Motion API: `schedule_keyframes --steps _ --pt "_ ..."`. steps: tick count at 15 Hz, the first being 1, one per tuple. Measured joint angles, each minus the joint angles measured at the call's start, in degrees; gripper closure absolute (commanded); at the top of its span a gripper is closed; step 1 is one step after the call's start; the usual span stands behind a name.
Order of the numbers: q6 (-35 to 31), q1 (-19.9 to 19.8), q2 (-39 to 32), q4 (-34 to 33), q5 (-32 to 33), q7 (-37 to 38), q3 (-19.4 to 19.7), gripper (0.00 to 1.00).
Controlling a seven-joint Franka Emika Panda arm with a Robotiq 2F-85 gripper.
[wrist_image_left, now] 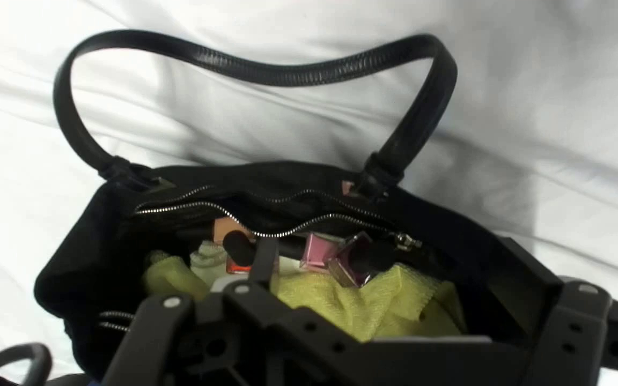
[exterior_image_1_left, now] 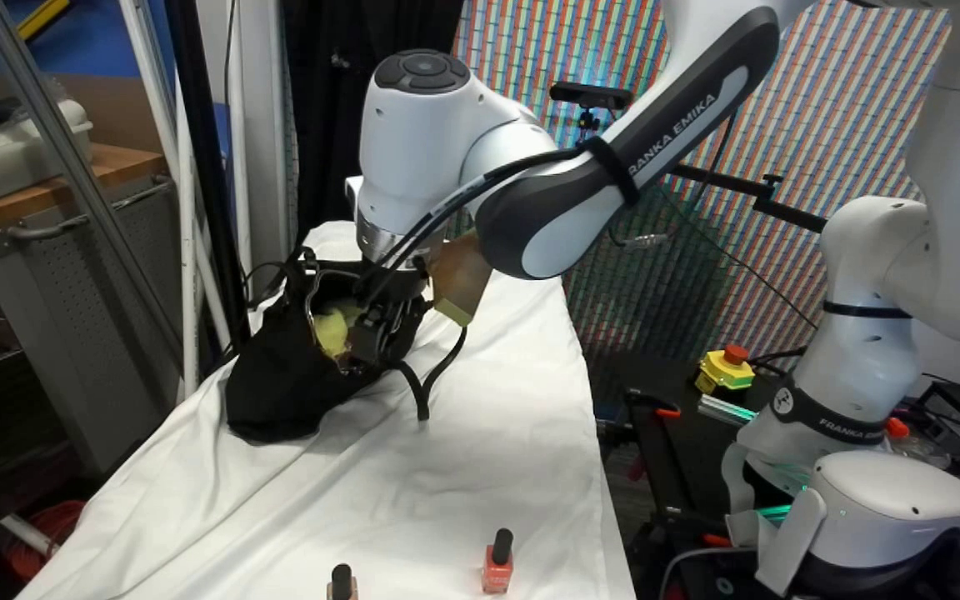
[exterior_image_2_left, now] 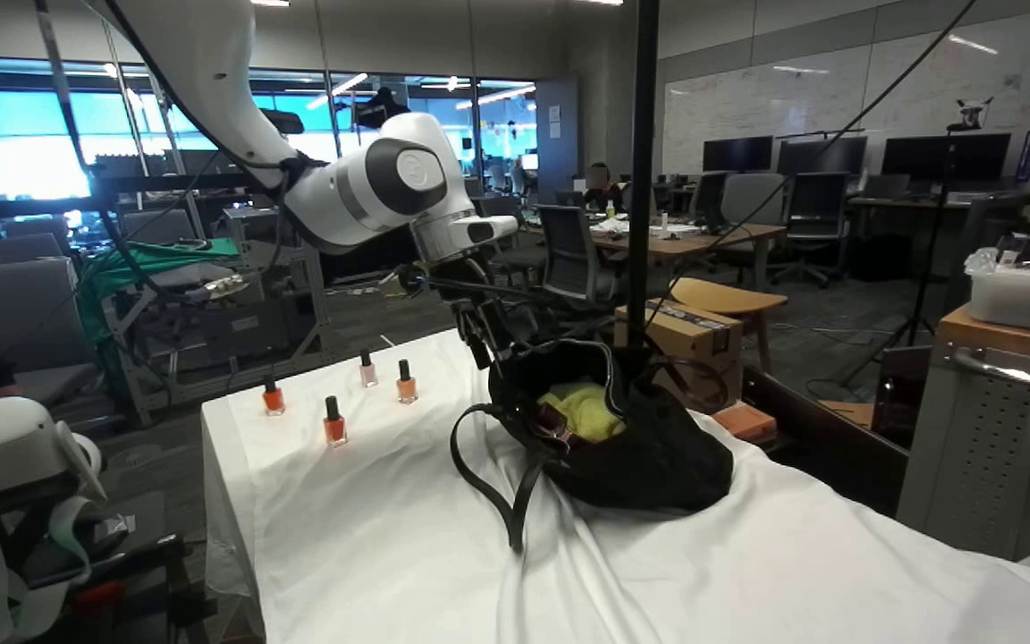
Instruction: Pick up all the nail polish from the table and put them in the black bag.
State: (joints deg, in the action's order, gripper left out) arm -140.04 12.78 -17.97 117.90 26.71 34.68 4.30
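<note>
1. Presently, I read four units in an exterior view: a red nail polish bottle [exterior_image_2_left: 274, 401], an orange-red bottle [exterior_image_2_left: 335, 432], a pale pink bottle [exterior_image_2_left: 368, 376] and a peach bottle [exterior_image_2_left: 406, 389]. All stand upright, black-capped and apart, on the white-draped tabletop [exterior_image_2_left: 372, 555].
2. In an exterior view, a coral bottle [exterior_image_1_left: 497, 573] and a cropped bottle [exterior_image_1_left: 342, 583] show at the lower edge. I cannot match them to the units in item 1.
3. In the wrist view, a pink bottle [wrist_image_left: 319, 251] and a dark bottle [wrist_image_left: 353, 261] lie just beside each other inside the black bag [wrist_image_left: 86, 257], over yellow-green fabric [wrist_image_left: 336, 305]. A red body [wrist_image_left: 237, 267], a peach body [wrist_image_left: 225, 229] and a black cap [wrist_image_left: 239, 247] are partly hidden nearby; I cannot count the units there.
4. The bag rests on the tabletop in both exterior views, its mouth unzipped. A handle [wrist_image_left: 287, 72] loops out over the tabletop.
5. My end effector [wrist_image_left: 392, 262] is released: the fingers [wrist_image_left: 266, 262] are spread wide over the bag's mouth, and the pink and dark bottles show in the gap. I cannot tell whether a finger touches the contents.
6. My white arm [exterior_image_1_left: 413, 150] reaches above the tabletop, with black cables [exterior_image_1_left: 488, 179] strapped along it.
7. Beyond the tabletop, I see a red-topped yellow button housing [exterior_image_1_left: 723, 373] and, behind the bag, a cardboard box [exterior_image_2_left: 678, 335].
</note>
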Motion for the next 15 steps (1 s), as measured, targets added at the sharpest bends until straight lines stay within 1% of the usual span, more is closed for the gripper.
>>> schedule_keyframes --steps 5,8,12,15 --pt "0.23 -0.25 8.06 10.12 -1.97 -4.92 -2.43 0.0" --pt "0.27 -0.63 12.1 15.59 -4.98 -9.13 -4.37 0.0" --pt "0.38 -0.89 15.68 20.88 -10.65 -15.48 -7.26 0.0" --pt "0.39 -0.86 16.97 23.08 -14.04 -18.04 -9.65 0.0"
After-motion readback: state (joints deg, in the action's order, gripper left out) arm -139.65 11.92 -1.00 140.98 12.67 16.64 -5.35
